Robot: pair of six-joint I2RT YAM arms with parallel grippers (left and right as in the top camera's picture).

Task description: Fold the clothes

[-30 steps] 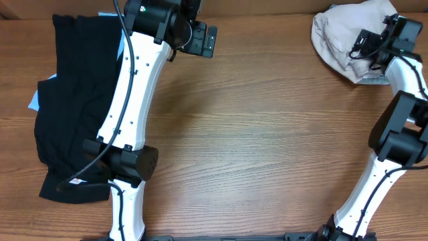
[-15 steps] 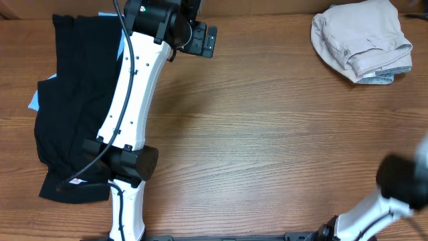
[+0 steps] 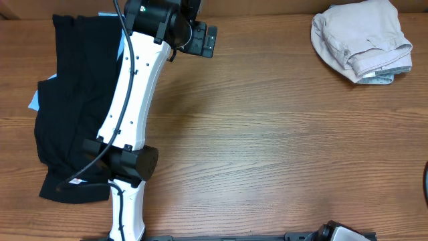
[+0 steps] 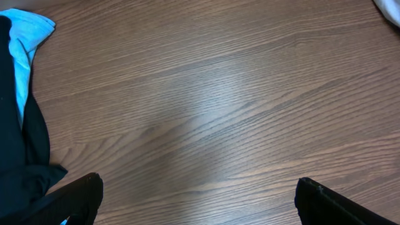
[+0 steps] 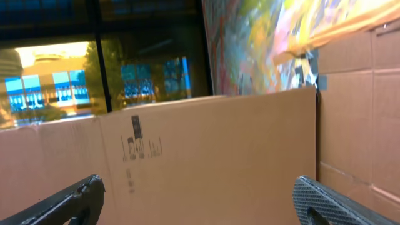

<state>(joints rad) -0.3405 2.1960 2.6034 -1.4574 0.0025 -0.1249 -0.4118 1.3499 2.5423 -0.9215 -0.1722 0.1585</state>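
Observation:
A black garment [image 3: 73,100] lies spread and rumpled along the table's left side, with a light blue cloth [image 3: 33,102] peeking out beneath it. Both also show in the left wrist view, the black garment [image 4: 19,156] and the blue cloth [image 4: 25,31]. A beige garment [image 3: 358,37] lies bundled at the back right corner. My left gripper [image 3: 204,40] is open and empty above bare wood at the back centre, its jaws [image 4: 199,182] wide apart. My right gripper [image 5: 199,182] is open and empty, raised and facing a cardboard wall; it is out of the overhead view.
The wooden table [image 3: 267,134] fills the overhead view. A cardboard box wall [image 5: 206,156] stands in front of the right wrist camera. The left arm's white links [image 3: 130,100] run over the black garment's right edge.
My right arm has pulled away from the beige garment and swung out of the overhead view, leaving the bundle on the table. The left arm has not moved.

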